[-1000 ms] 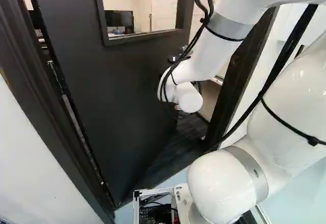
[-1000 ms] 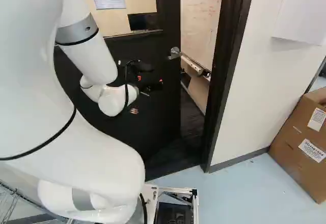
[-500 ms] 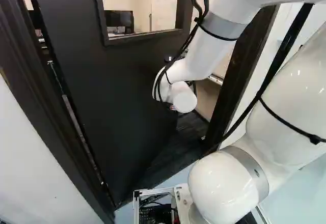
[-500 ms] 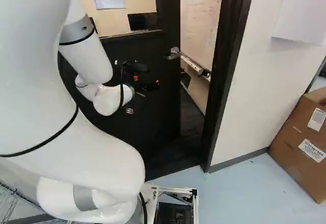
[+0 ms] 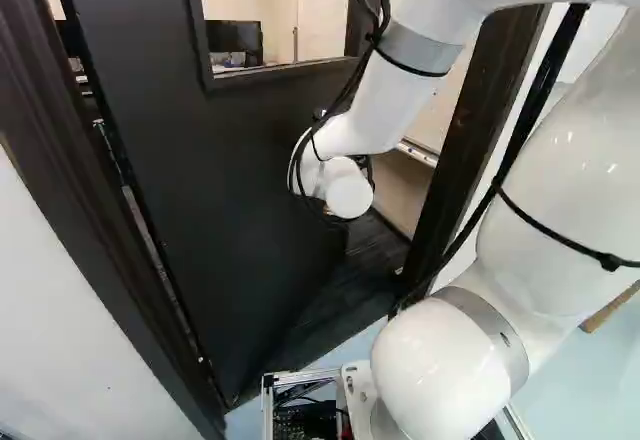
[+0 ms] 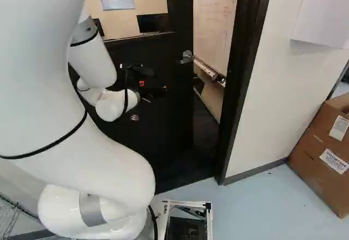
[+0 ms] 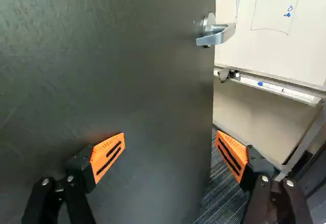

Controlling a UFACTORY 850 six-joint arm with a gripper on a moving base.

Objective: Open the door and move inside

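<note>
Facing 1 tall black door (image 5: 240,180), ajar ahead, its long axis upright, I see 1 silver metal lever handle (image 6: 187,57) pointing toward the hinge side. My black 2-finger gripper (image 6: 154,89) is spread wide, 2 orange pads (image 7: 108,155) well apart; door contact I cannot tell.

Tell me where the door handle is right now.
In the right base view, the door handle is near the free edge of the partly open door, left of the dark door frame, with the whiteboard beyond.
</note>
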